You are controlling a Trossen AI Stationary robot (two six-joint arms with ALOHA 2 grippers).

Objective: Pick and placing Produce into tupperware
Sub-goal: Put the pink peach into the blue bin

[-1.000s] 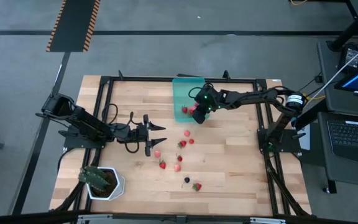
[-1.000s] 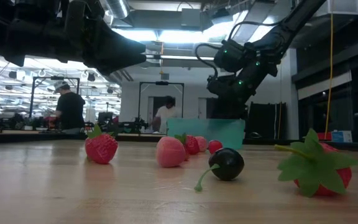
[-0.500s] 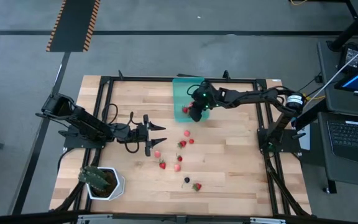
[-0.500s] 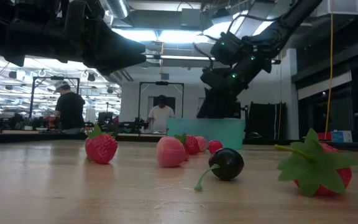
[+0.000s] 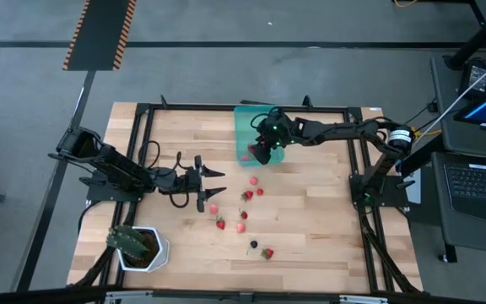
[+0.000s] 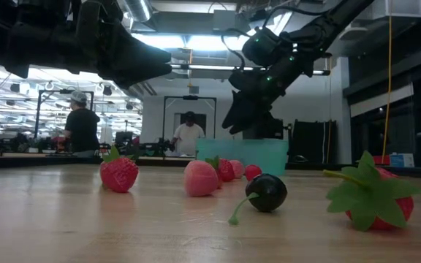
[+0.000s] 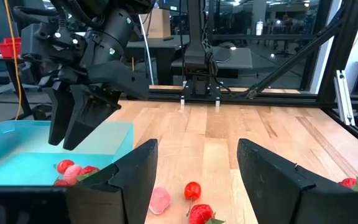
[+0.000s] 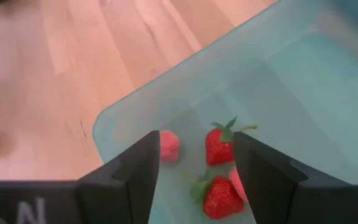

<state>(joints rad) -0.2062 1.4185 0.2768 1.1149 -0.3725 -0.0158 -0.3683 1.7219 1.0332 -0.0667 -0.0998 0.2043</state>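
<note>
Right pincer point(image 8: 194, 180) now higher over tupperware point(image 5: 247, 118)

one teal tupperware point(image 5: 245, 118), four strawberries point(image 8: 219, 147) inside it, one dark berry point(image 6: 267, 192), one potted plant point(image 5: 138, 245).

The table point(image 5: 310, 228) is pale butcher-block wood, its strips smooth with a faint satin sheen in the low view. The tupperware point(image 8: 303, 81) is translucent teal plastic, smooth and slightly frosted. Strawberries point(image 6: 119, 174) look like moulded plastic with a dimpled, matt-to-satin skin; the dark berry point(image 6: 267, 192) is glossy. The right gripper point(image 7: 73, 121) and left gripper point(image 7: 194, 177) have matt black fingers. The table frame point(image 5: 251, 108) looks like black-painted metal.
</note>
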